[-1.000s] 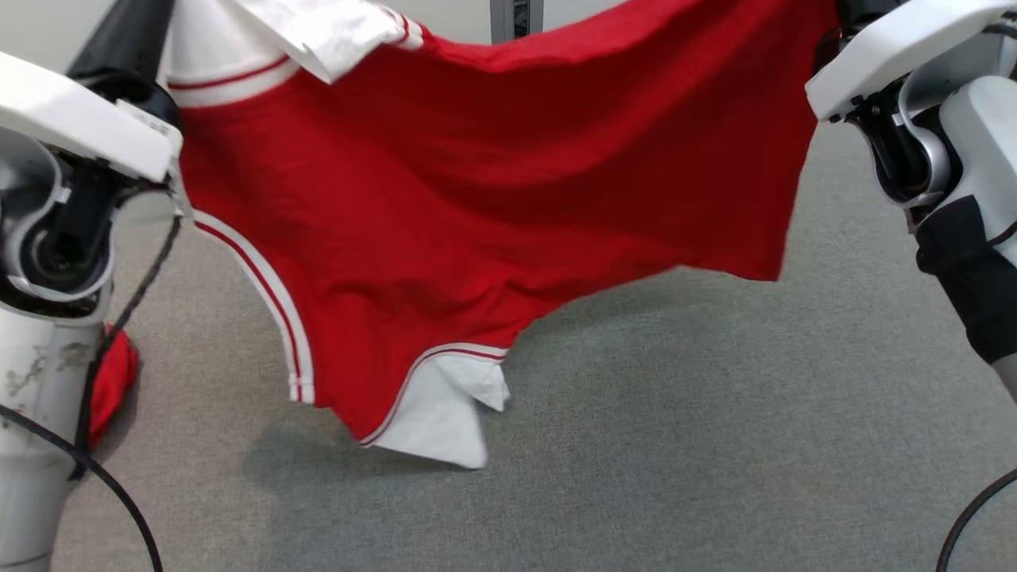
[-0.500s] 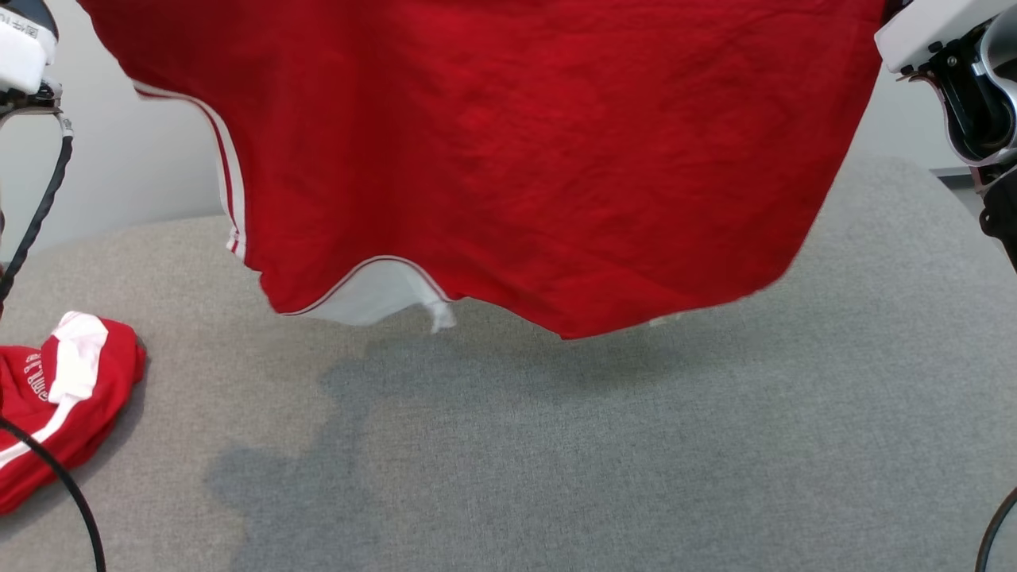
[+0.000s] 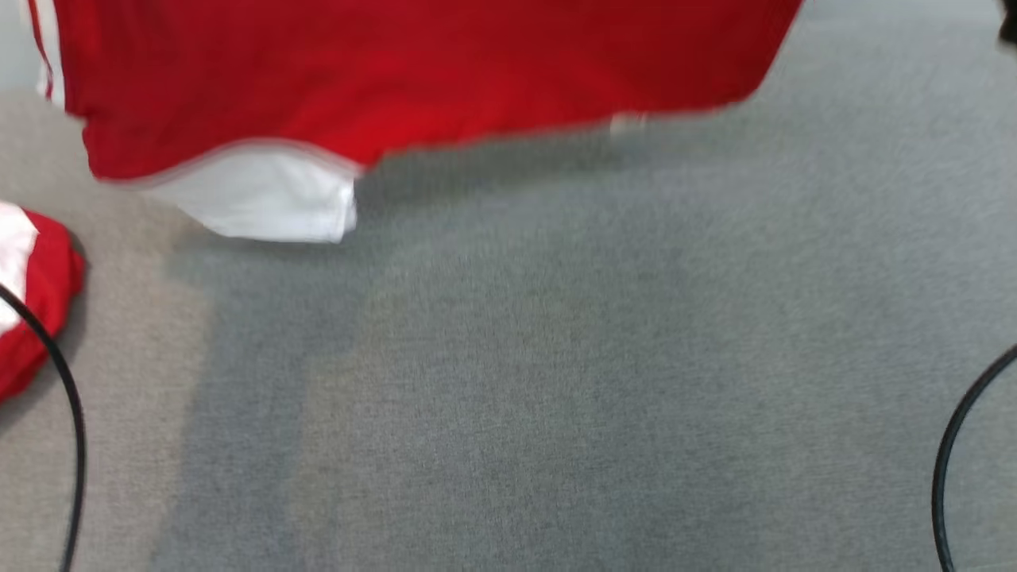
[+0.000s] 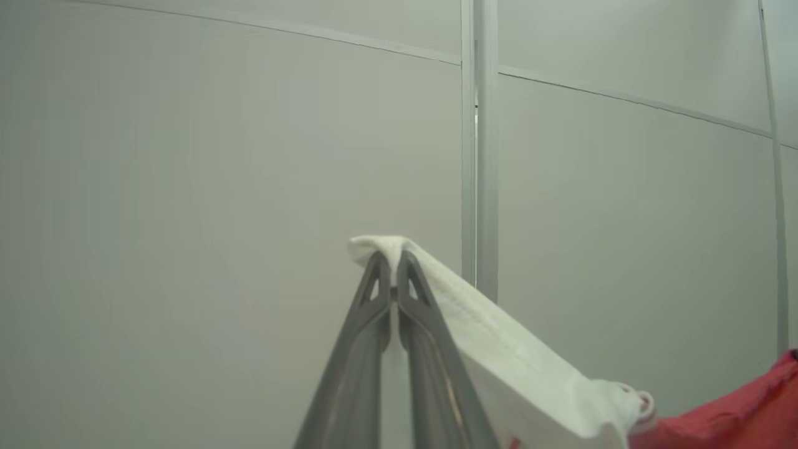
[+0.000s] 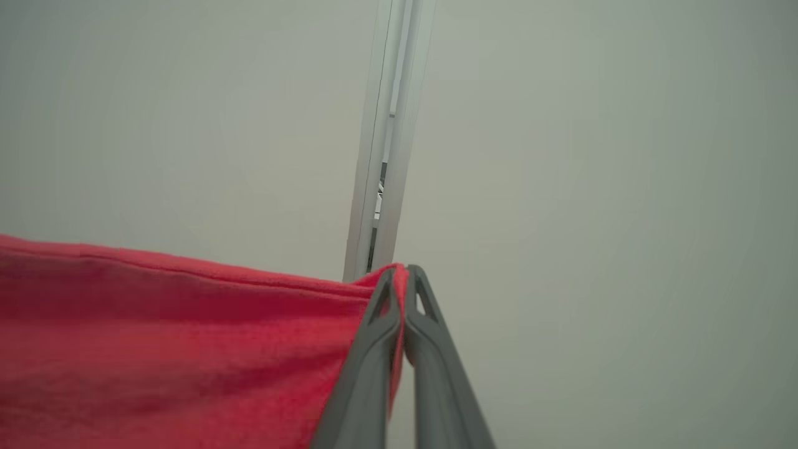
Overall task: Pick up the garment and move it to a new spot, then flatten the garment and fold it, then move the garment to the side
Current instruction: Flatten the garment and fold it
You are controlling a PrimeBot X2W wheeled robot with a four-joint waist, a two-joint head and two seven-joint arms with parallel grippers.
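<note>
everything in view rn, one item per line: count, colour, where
garment: 1, red with white trim, hanging across the top of the head view, above the surface
second garment: 1, red and white, bunched on the surface at the left edge
surface: 1, grey fabric, under both garments
wall: 1, pale grey panels, behind the grippers in both wrist views
post: 1, light grey, upright between wall panels
cable: 2, black, one at the left edge of the head view, the other at the right
left gripper: 1, dark grey, shut on a white part of the garment
right gripper: 1, dark grey, shut on the garment's red edge
</note>
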